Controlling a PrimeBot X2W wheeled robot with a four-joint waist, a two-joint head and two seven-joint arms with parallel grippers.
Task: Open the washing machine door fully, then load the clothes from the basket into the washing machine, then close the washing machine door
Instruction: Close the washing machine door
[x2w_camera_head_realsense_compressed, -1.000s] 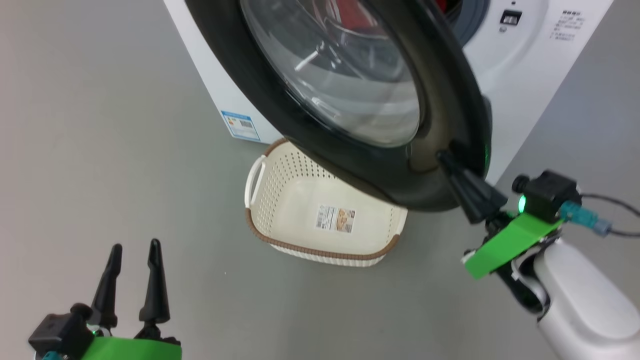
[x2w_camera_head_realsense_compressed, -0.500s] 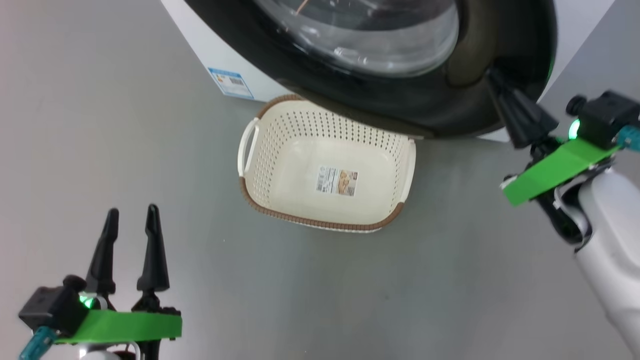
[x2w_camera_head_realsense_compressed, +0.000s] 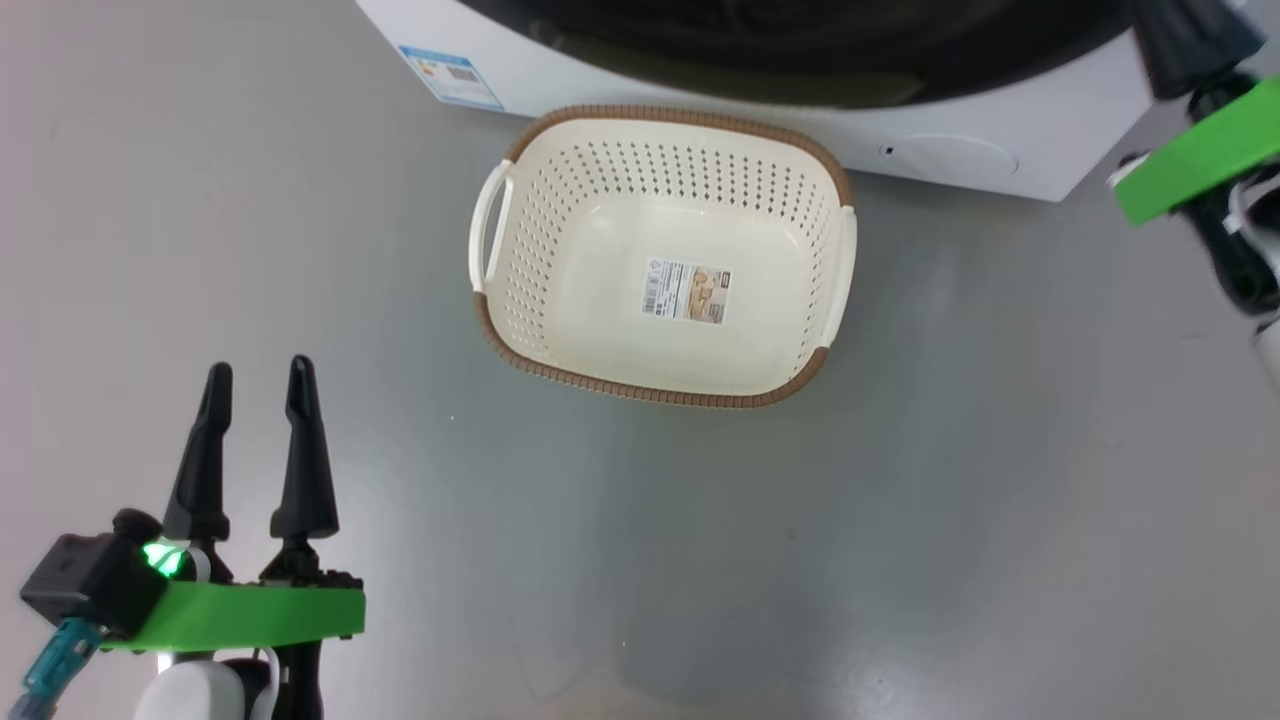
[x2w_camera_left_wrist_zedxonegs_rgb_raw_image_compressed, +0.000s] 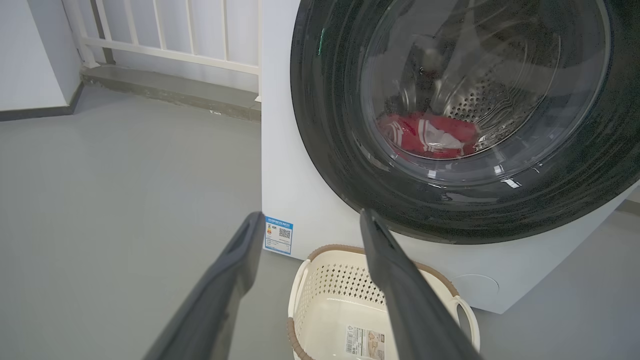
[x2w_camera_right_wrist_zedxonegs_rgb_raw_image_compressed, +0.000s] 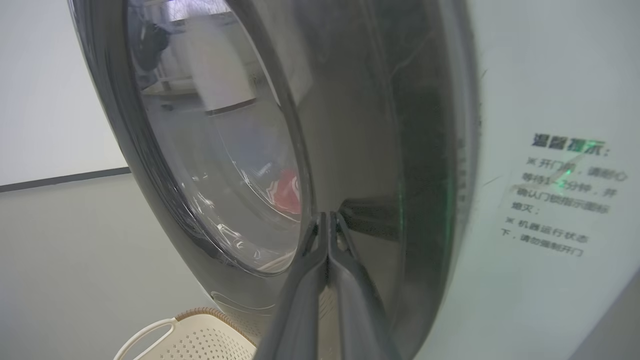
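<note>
The washing machine (x2w_camera_head_realsense_compressed: 950, 160) stands at the top of the head view. Its glossy black door (x2w_camera_left_wrist_zedxonegs_rgb_raw_image_compressed: 330, 150) lies against or very near the white front; whether it is latched I cannot tell. Through the glass, the red and white clothes (x2w_camera_left_wrist_zedxonegs_rgb_raw_image_compressed: 430, 137) lie inside the steel drum. The cream basket (x2w_camera_head_realsense_compressed: 520, 300) sits on the floor before the machine, holding just its paper label. My right gripper (x2w_camera_right_wrist_zedxonegs_rgb_raw_image_compressed: 327, 216) is shut, its tips touching the door's black rim (x2w_camera_right_wrist_zedxonegs_rgb_raw_image_compressed: 425, 200). My left gripper (x2w_camera_head_realsense_compressed: 258, 368) hangs open over the floor, left of and nearer than the basket, with nothing between its fingers.
Grey floor spreads to the left of and in front of the basket. A white railing (x2w_camera_left_wrist_zedxonegs_rgb_raw_image_compressed: 165, 30) on a raised step (x2w_camera_left_wrist_zedxonegs_rgb_raw_image_compressed: 170, 90) runs behind the machine's left side. A blue label (x2w_camera_head_realsense_compressed: 450, 75) and a round cap (x2w_camera_head_realsense_compressed: 955, 155) sit low on the front.
The door has swung from partly open over the basket to the machine's front, with my shut right gripper following its rim. The head camera tilted down. My left gripper moved a little.
</note>
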